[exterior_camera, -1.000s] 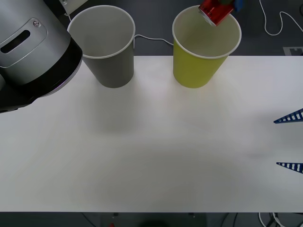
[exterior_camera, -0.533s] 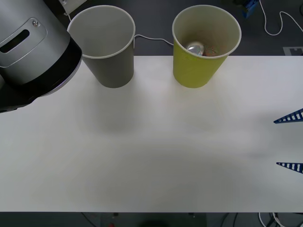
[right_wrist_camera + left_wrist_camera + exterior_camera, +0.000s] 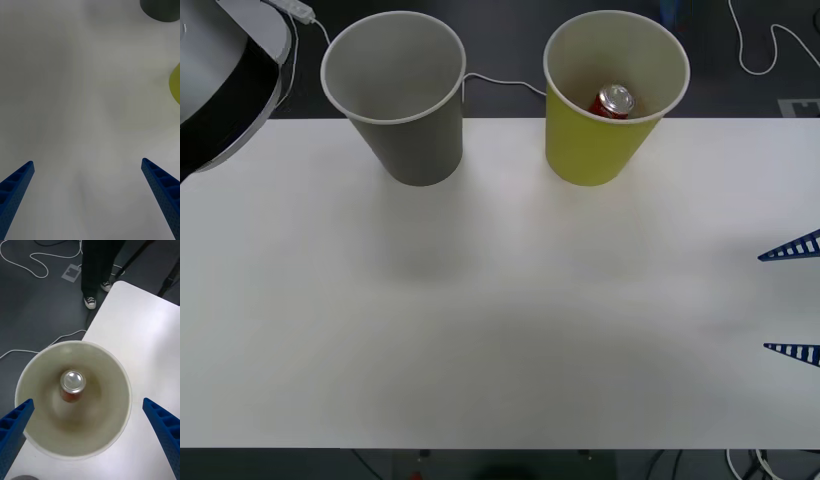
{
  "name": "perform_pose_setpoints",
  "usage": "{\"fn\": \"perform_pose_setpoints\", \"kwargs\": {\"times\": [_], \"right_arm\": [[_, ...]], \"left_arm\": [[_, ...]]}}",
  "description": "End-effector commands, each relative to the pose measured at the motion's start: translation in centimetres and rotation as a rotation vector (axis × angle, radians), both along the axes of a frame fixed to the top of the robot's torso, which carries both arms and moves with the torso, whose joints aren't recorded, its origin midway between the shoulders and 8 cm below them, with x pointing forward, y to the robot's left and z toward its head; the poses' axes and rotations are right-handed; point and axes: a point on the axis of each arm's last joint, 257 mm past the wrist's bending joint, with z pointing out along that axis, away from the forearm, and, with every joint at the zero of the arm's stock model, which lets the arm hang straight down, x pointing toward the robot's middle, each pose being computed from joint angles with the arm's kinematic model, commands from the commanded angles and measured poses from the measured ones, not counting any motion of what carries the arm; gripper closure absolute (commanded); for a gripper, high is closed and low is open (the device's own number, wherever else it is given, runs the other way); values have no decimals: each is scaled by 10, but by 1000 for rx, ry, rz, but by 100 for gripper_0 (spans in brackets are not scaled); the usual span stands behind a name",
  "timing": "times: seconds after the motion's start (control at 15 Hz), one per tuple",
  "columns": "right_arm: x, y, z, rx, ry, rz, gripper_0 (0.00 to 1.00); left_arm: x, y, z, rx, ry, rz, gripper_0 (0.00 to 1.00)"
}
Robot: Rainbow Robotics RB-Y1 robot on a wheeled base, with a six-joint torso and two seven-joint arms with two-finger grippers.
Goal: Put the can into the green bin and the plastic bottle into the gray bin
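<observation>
The small red and gold drink can (image 3: 612, 102) stands upright inside the yellow-green paper cup (image 3: 590, 150), bottom end up. The gray paper cup (image 3: 415, 140) stands beside it on the white table (image 3: 500, 330). The left gripper (image 3: 90, 438) hangs spread above the cup's rim. The right gripper (image 3: 792, 300) hovers spread over bare tabletop.

A white tabletop (image 3: 500, 320) carries two tall paper cups along its far edge: the gray bin (image 3: 402, 95) and the green bin (image 3: 610, 100), well apart.
</observation>
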Motion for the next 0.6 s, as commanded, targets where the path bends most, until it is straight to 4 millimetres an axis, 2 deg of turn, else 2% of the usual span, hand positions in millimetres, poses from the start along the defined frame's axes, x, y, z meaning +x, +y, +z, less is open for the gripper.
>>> {"fn": "perform_pose_setpoints", "kwargs": {"times": [0.07,0.27,0.6], "right_arm": [[0,0,0,0,0,0,0],[0,0,0,0,0,0,0],[0,0,0,0,0,0,0]], "left_arm": [[-4,41,6,-16,49,-69,0],[-10,82,1,-55,58,-131,0],[-37,157,-24,-27,22,-201,0]]}}
